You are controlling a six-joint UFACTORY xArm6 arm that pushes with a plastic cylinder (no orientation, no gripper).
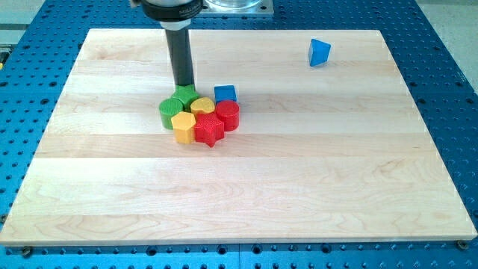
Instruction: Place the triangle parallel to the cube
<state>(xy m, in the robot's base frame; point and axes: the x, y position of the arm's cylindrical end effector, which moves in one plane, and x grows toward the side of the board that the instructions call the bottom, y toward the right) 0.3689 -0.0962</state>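
my tip [184, 84] touches green block [184, 95] (no writing).

My rod [181, 56] is a straight, round cylinder, dark grey to near black, matte, with a faint lighter sheen down one side. Same width along its whole visible length. My tip [184, 85] is blunt and flat-cut, same dark colour, no markings on it. Up top the rod goes into a wider black round collar [173, 9], glossy, with a thin pale ring around its lower edge. No cables or screws visible on it.
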